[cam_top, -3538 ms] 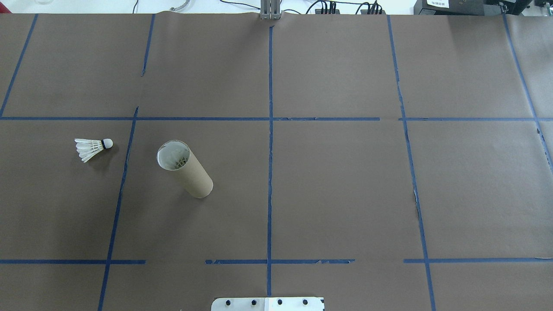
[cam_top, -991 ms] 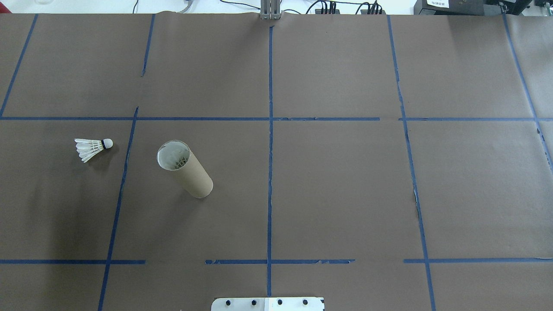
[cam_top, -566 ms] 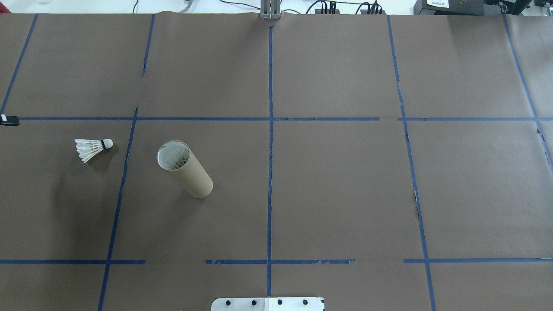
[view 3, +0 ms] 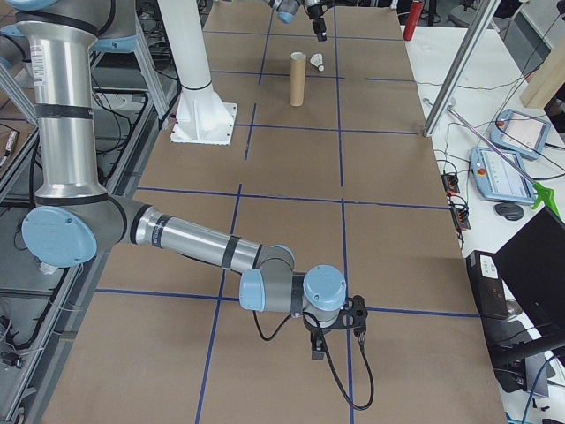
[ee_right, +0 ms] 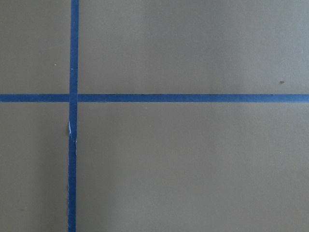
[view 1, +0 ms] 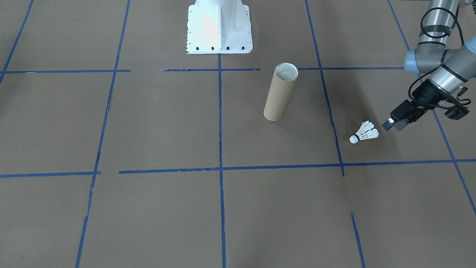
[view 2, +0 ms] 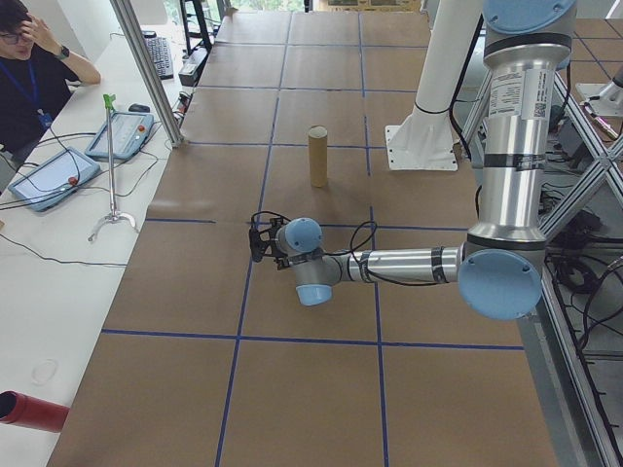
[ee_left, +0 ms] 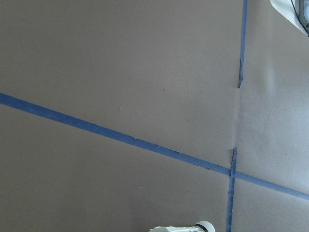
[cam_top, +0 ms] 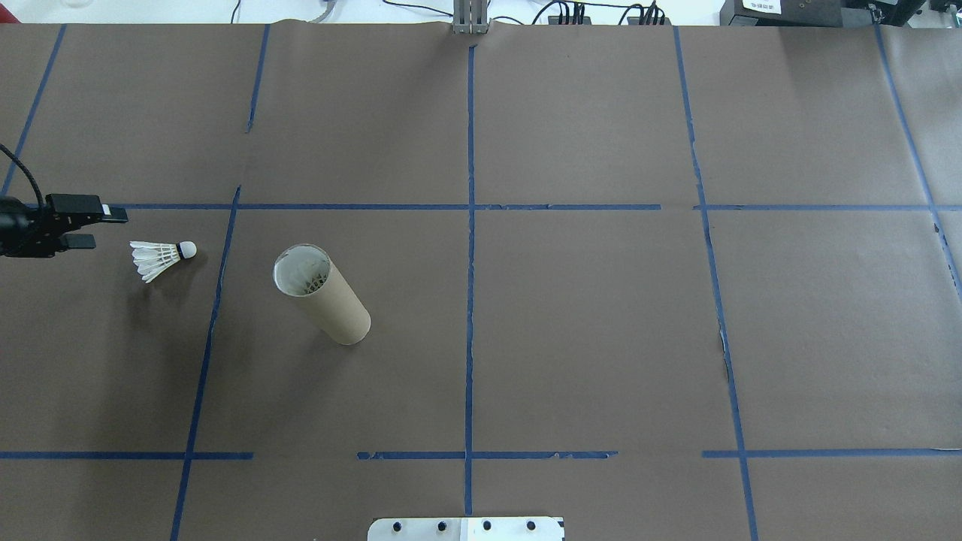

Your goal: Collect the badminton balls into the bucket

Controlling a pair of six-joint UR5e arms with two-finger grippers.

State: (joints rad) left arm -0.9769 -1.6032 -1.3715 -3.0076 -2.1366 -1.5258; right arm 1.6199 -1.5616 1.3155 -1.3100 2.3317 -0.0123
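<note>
A white feather shuttlecock [cam_top: 159, 256] [view 1: 366, 133] lies on its side on the brown paper, cork tip pointing toward the tube. The brown cardboard tube [cam_top: 325, 297] [view 1: 279, 93] stands upright a short way off, and white feathers show inside its mouth. My left gripper [cam_top: 109, 228] [view 1: 392, 125] hovers open just beyond the shuttlecock's feather end, with nothing between its fingers. The left wrist view catches only the shuttlecock's [ee_left: 179, 228] top at its bottom edge. My right gripper [view 3: 335, 340] sits low over the table far from both; I cannot tell whether it is open or shut.
The white robot base [view 1: 219, 26] [cam_top: 466, 528] stands at the table's middle edge. A person [view 2: 29, 83] sits at a side bench with teach pendants [view 2: 54, 177]. Blue tape lines grid the brown paper.
My left gripper has come into the overhead view from the left edge and moved right, up to the shuttlecock's feather end. The shuttlecock and the tube have not moved.
</note>
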